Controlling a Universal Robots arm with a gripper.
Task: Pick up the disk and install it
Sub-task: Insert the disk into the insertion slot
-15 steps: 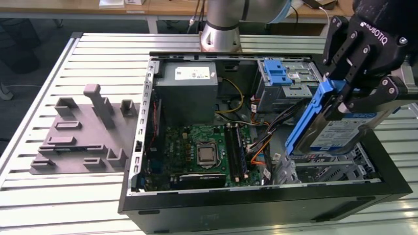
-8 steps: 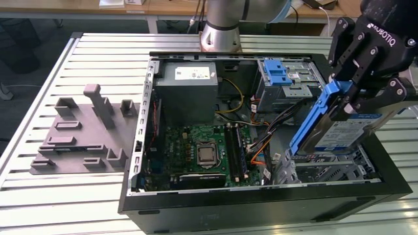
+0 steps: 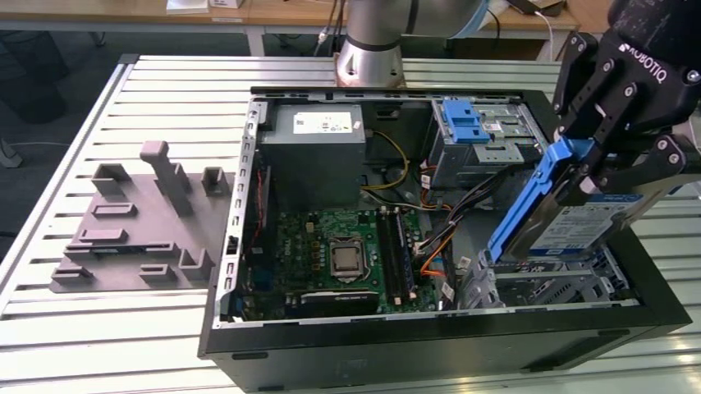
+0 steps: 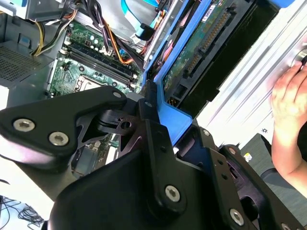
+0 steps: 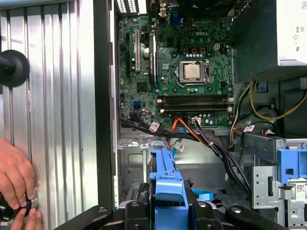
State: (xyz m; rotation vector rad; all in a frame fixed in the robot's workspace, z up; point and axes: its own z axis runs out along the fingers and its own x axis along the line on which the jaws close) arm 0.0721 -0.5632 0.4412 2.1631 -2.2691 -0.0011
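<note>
Disk [image 3: 579, 228] tilted, clamped inside pincer [image 3: 600, 174]; lower end over computer case [image 3: 438, 349].

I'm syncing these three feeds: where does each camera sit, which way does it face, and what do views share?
Exterior view: off the arm, looking down into the open computer case; shows the arm and the gripper clamping the disk.
Second wrist view: at the wrist, looking past the gripper and disk to the motherboard.
First wrist view: at the wrist, facing the motherboard over the disk.
Shared: both wrist views catch a person's hand.
</note>
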